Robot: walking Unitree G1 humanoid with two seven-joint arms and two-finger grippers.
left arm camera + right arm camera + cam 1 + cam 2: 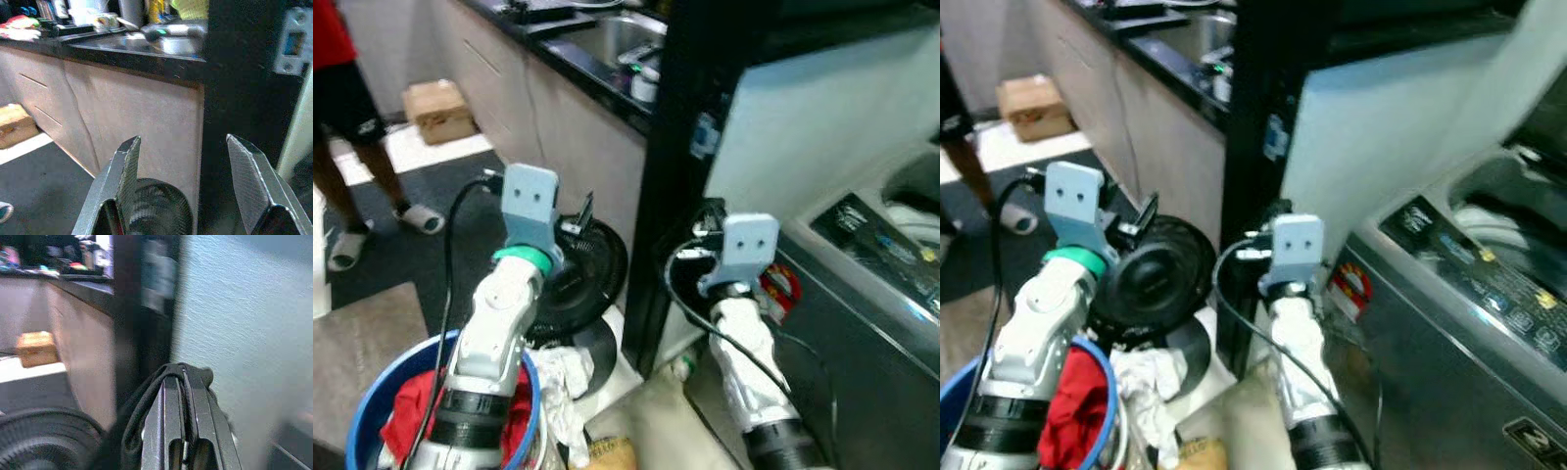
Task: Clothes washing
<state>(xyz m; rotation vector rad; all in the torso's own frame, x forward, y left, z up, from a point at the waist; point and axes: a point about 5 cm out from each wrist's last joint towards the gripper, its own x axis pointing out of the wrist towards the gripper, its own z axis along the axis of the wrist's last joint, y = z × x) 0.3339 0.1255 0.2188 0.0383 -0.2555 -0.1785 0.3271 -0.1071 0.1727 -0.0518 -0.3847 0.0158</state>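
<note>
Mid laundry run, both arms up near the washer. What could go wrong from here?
1. The right end effector is shut on a dark garment that hangs down; it may snag on the washing machine rim before clearing it.
2. The left end effector, open, sits close to the black fan; a swing might knock it.
3. A person stands nearby, so wide arm moves are risky.
</note>
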